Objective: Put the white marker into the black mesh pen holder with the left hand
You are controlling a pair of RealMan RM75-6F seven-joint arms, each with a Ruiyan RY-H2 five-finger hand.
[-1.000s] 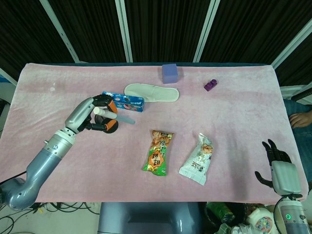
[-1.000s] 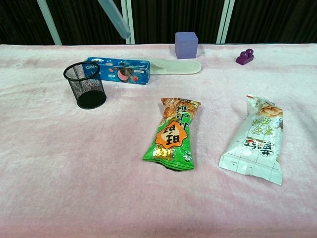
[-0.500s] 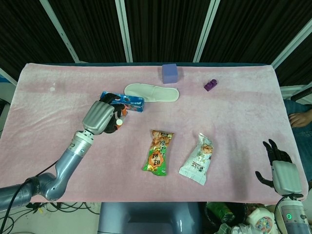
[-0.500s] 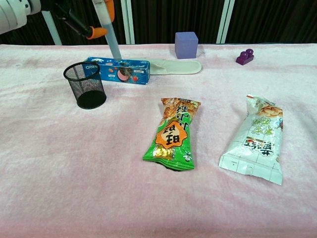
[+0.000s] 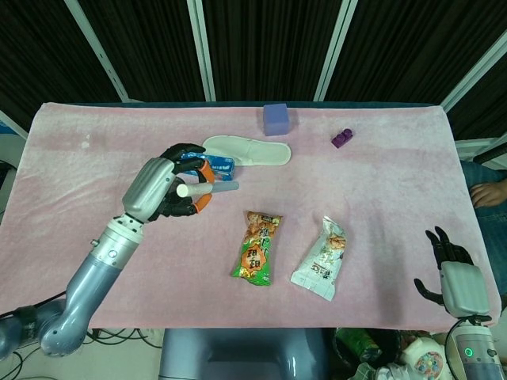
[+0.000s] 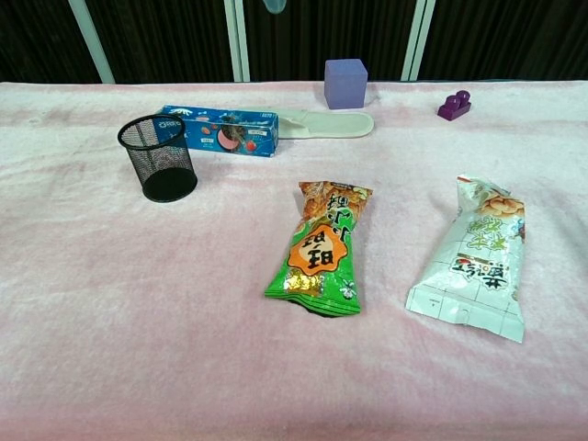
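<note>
My left hand (image 5: 169, 190) hovers raised above the table's left middle and grips the white marker (image 5: 207, 188), which points rightward with its grey cap end out. In the chest view only the marker's tip (image 6: 274, 5) shows at the top edge, and the hand is out of frame. The black mesh pen holder (image 6: 160, 157) stands upright on the pink cloth at the left; the head view hides it behind my left hand. My right hand (image 5: 453, 271) hovers at the lower right, over the cloth, fingers spread and holding nothing.
A blue snack box (image 6: 221, 130) and a white slipper (image 6: 326, 123) lie behind the holder. A green snack bag (image 6: 320, 246) and a white snack bag (image 6: 476, 257) lie mid-table. A purple cube (image 6: 345, 83) and small purple toy (image 6: 454, 105) sit at the back.
My left hand swung the marker from pointing down over the holder area to roughly level, pointing right, and rose out of the chest view. The right hand stayed still.
</note>
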